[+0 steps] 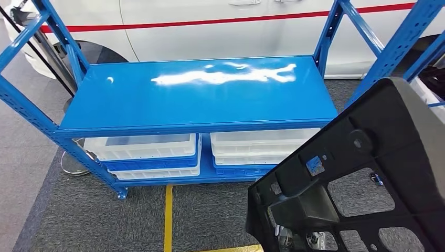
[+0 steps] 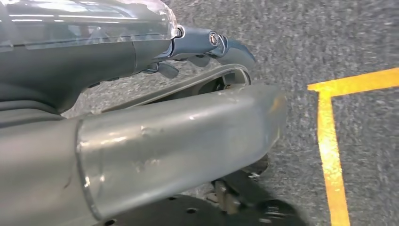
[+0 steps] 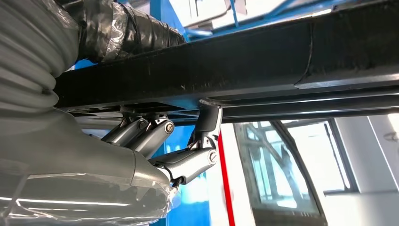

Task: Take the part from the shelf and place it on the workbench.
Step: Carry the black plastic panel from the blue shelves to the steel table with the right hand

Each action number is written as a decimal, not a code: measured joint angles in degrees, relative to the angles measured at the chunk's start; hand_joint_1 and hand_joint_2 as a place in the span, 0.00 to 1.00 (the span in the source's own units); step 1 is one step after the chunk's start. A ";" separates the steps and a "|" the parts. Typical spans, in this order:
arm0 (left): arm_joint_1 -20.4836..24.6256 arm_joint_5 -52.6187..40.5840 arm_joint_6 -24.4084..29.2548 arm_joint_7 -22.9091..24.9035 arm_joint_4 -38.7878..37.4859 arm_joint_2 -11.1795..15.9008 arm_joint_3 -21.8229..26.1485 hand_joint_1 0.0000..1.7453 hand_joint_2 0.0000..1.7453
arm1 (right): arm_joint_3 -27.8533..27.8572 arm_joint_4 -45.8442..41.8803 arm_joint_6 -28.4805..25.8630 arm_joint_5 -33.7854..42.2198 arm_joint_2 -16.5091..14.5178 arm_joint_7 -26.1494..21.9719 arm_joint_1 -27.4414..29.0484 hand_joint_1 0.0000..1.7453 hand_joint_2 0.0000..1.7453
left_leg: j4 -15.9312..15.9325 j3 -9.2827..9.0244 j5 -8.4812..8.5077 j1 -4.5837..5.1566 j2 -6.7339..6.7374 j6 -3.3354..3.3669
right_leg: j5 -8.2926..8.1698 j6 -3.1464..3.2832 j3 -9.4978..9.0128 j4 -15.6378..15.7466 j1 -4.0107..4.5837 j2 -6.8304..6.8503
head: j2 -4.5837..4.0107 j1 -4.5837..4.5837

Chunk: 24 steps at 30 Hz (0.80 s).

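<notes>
Part (image 1: 367, 173), black and ribbed, hangs near right, off the shelf (image 1: 199, 94), gripped along its edge by my right robot hand (image 3: 188, 155). My left robot hand (image 2: 197, 47) looks curled, empty. I should keep it level and clear the shelf posts while turning.

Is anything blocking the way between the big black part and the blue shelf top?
Nothing visible does. The black part, gripped by the right robot hand, hangs in front of the shelf's right end, and the blue shelf top is bare. The white bins sit on the level below, out of the way.
</notes>
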<state>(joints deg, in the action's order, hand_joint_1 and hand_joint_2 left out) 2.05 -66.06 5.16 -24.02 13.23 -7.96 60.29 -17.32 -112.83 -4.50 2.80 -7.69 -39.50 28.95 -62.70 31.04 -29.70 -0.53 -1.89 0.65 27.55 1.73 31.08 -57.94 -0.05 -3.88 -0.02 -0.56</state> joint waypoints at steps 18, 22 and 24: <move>0.25 0.58 -0.21 0.14 0.02 -0.25 2.02 0.00 0.00 | 7.49 0.79 7.03 -2.88 -5.17 0.00 2.53 1.00 1.00 | 6.09 -2.86 0.68 0.06 7.69 -0.54 | 0.87 -2.34 0.32 -0.91 -0.77 7.03 | 0.00 -0.05; 0.65 0.68 -0.27 0.14 0.01 -0.24 2.58 0.00 0.00 | 9.42 0.88 8.60 -3.51 -6.83 -0.01 2.75 1.00 1.00 | 4.01 -2.44 -1.28 -0.39 5.92 -1.71 | 0.30 -0.76 0.69 -0.58 -0.91 4.95 | -0.01 -0.04; 0.54 0.71 -0.34 0.15 0.01 -0.24 2.85 0.00 0.00 | 10.09 0.95 9.32 -3.91 -7.67 0.00 2.71 1.00 1.00 | -2.51 0.50 -5.11 -0.55 3.14 -1.99 | 0.05 -0.27 0.90 -0.51 -0.94 3.87 | -0.01 -0.03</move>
<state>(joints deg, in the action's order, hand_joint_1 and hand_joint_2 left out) 2.59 -65.35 4.82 -23.87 13.23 -8.20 63.14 -7.23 -111.87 4.81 -1.11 -15.36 -39.50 31.66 -65.21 31.54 -34.81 -1.07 1.25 -1.34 27.61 1.46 31.98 -58.45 -1.00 -0.01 -0.02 -0.60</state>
